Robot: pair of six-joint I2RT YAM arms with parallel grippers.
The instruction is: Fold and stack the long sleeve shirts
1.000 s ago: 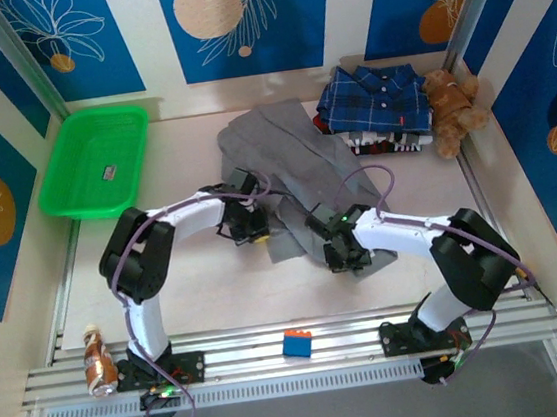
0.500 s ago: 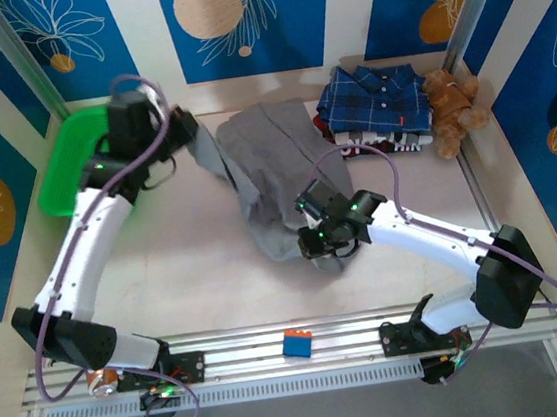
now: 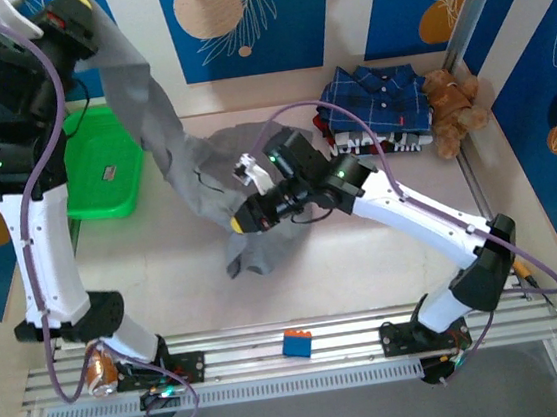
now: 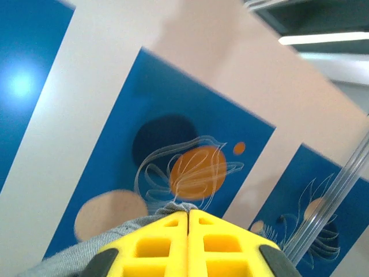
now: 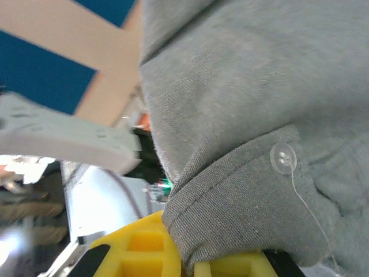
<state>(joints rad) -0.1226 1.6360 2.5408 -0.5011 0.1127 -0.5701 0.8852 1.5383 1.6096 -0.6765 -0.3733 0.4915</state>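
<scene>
L gripper [image 4: 188,225] pinches grey shirt [image 3: 203,162] high over green bin [image 3: 91,197]; R gripper [image 3: 244,220] clamped on its button edge. No fold yet; plaid shirt [image 3: 372,97] far right of bin, already stacked.

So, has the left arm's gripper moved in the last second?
Yes. The left gripper went from low, right of the green plastic tray, to up past its far edge, fingers shut on the plain grey cloth shirt.

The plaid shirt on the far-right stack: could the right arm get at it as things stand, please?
Probably not yet: the right tool is shut on the grey shirt, so it must let go first. Otherwise the way looks free, with the grey shirt and bare table between it and the plaid shirt.
</scene>
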